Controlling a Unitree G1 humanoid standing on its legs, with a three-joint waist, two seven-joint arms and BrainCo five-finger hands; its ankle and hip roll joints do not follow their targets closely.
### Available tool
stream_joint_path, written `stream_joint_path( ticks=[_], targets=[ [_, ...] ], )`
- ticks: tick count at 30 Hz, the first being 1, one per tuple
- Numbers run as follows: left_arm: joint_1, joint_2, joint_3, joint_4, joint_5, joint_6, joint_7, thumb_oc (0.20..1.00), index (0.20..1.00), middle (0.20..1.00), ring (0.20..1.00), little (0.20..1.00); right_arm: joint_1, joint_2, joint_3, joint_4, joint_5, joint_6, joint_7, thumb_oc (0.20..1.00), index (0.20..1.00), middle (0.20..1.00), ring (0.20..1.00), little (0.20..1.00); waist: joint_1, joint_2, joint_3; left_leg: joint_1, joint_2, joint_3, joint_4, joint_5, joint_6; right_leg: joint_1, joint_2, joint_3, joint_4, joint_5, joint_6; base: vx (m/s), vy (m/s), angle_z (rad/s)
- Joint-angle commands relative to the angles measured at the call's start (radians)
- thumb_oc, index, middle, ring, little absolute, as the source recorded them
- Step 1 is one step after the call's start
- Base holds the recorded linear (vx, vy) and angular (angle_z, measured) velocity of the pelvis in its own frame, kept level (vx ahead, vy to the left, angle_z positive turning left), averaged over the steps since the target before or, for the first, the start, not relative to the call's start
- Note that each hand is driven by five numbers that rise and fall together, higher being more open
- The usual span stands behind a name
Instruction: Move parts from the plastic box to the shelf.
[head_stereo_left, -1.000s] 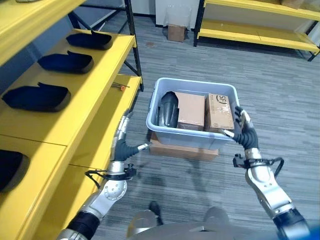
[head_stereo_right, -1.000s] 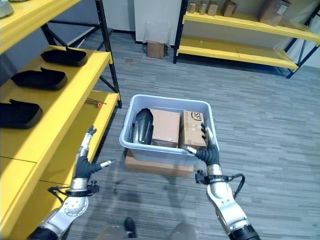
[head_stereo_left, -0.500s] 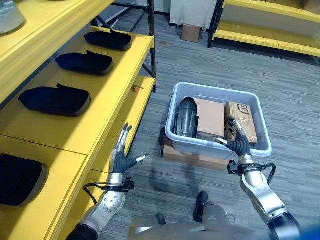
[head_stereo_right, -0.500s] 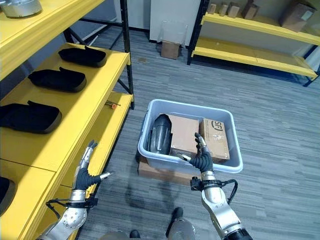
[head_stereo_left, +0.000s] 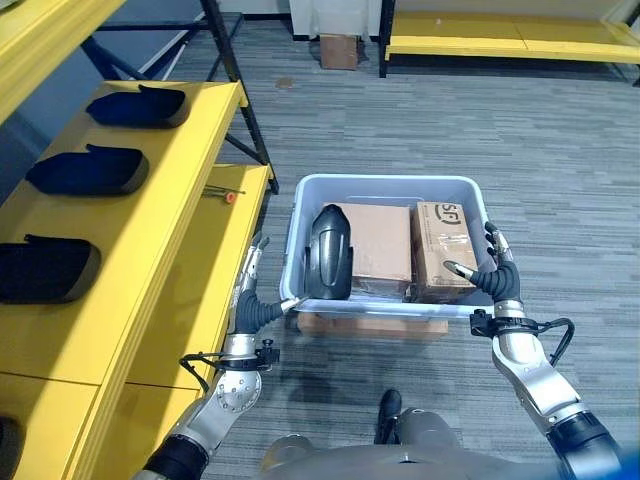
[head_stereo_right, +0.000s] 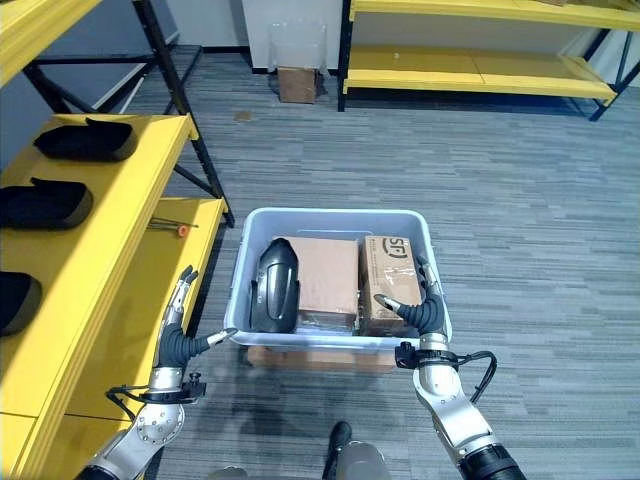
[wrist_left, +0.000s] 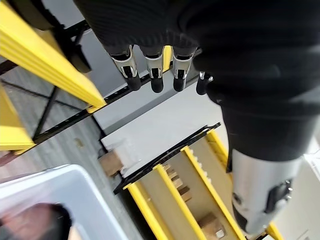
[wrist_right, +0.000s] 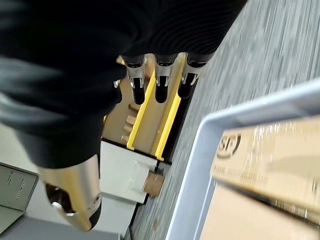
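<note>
A pale blue plastic box (head_stereo_left: 388, 185) sits on the floor atop a flat cardboard base. Inside it a black moulded part (head_stereo_left: 329, 254) stands upright at the left, beside two brown cartons (head_stereo_left: 378, 238). My left hand (head_stereo_left: 250, 305) hovers open just outside the box's near left corner, thumb toward the rim. My right hand (head_stereo_left: 492, 272) is open at the box's near right corner, fingers straight, holding nothing. On the yellow shelf (head_stereo_left: 170, 185) to the left lie four black parts (head_stereo_left: 90, 170) in a row.
A small red-tipped tool (head_stereo_left: 225, 195) lies on the lower yellow shelf level. A small cardboard box (head_stereo_left: 339, 50) stands on the floor far back, next to another yellow rack (head_stereo_left: 510, 45). Grey carpet surrounds the plastic box.
The camera has swung, so the box now sits centred. Both hands stay open; my right hand has gone from over the carton to the box's right corner, and my left hand is now nearer its left corner.
</note>
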Motion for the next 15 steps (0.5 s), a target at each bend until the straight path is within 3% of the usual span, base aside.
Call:
stream_joint_path(
  ticks=[1,3,4,6,10,12,13,15],
  targets=[
    [-0.006,0.009,0.014,-0.076,-0.003,-0.051,0.074,1.0,1.0,1.0,1.0,1.0,-0.021,-0.033,-0.038,-0.029,-0.02,-0.071,0.021,1.0,1.0,1.0,1.0,1.0,0.008,-0.007,0.009,-0.022,0.119,0.02,0.03,0.137,-0.053,-0.014,-0.047,0.015,0.067,-0.016,0.07,0.08,-0.177,0.0],
    [-0.026,0.005,0.027,-0.073,-0.041,-0.044,0.076,1.0,1.0,1.0,1.0,1.0,-0.014,-0.041,-0.044,-0.035,-0.022,-0.091,0.039,1.0,1.0,1.0,1.0,1.0,0.004,-0.005,0.012,-0.057,0.129,0.024,0.123,0.165,-0.065,-0.007,-0.036,0.01,0.063,-0.032,0.049,0.08,-0.159,0.05],
    [-0.034,-0.004,0.041,-0.073,-0.057,-0.033,0.082,1.0,1.0,1.0,1.0,1.0,-0.016,-0.037,-0.042,-0.032,-0.031,-0.11,0.057,1.0,1.0,1.0,1.0,1.0,0.011,0.001,0.027,-0.115,0.116,-0.01,0.161,0.177,-0.066,0.001,-0.023,0.026,0.062,-0.04,0.042,0.09,-0.069,0.06],
    [-0.033,-0.009,0.048,-0.086,-0.065,-0.026,0.073,1.0,1.0,1.0,1.0,1.0,-0.032,-0.037,-0.028,-0.035,-0.028,-0.108,0.066,1.0,1.0,1.0,1.0,1.0,0.019,0.008,0.04,-0.137,0.123,-0.024,0.092,0.21,-0.073,0.007,-0.019,0.037,0.066,-0.045,0.047,0.07,0.072,0.01],
    [-0.022,-0.011,0.039,-0.099,-0.074,-0.026,0.062,1.0,1.0,1.0,1.0,1.0,-0.052,-0.044,0.006,-0.044,-0.022,-0.091,0.064,1.0,1.0,1.0,1.0,1.0,0.033,0.012,0.054,-0.177,0.172,-0.06,-0.113,0.345,-0.11,0.049,-0.045,0.039,0.07,-0.059,0.058,0.11,0.249,-0.06],
    [-0.008,-0.012,0.041,-0.091,-0.087,-0.031,0.055,1.0,1.0,1.0,1.0,1.0,-0.061,-0.04,0.019,-0.03,0.006,-0.088,0.077,1.0,1.0,1.0,1.0,1.0,0.048,0.01,0.059,-0.186,0.165,-0.128,-0.125,0.326,-0.096,0.052,-0.063,0.066,0.112,-0.076,0.062,0.18,0.266,-0.26],
    [-0.003,-0.011,0.046,-0.084,-0.093,-0.039,0.031,1.0,1.0,1.0,1.0,1.0,-0.066,-0.032,0.023,-0.026,0.027,-0.085,0.078,1.0,1.0,1.0,1.0,1.0,0.053,0.008,0.056,-0.157,0.147,-0.115,-0.138,0.259,-0.078,0.046,-0.085,0.059,0.143,-0.081,0.074,0.14,0.211,-0.58],
    [-0.009,-0.012,0.044,-0.082,-0.1,-0.041,0.016,1.0,1.0,1.0,1.0,1.0,-0.068,-0.022,0.024,-0.024,0.042,-0.085,0.076,1.0,1.0,1.0,1.0,1.0,0.057,0.011,0.058,-0.146,0.133,-0.118,-0.142,0.237,-0.074,0.039,-0.09,0.057,0.155,-0.08,0.078,0.06,0.163,-0.41]
  ],
)
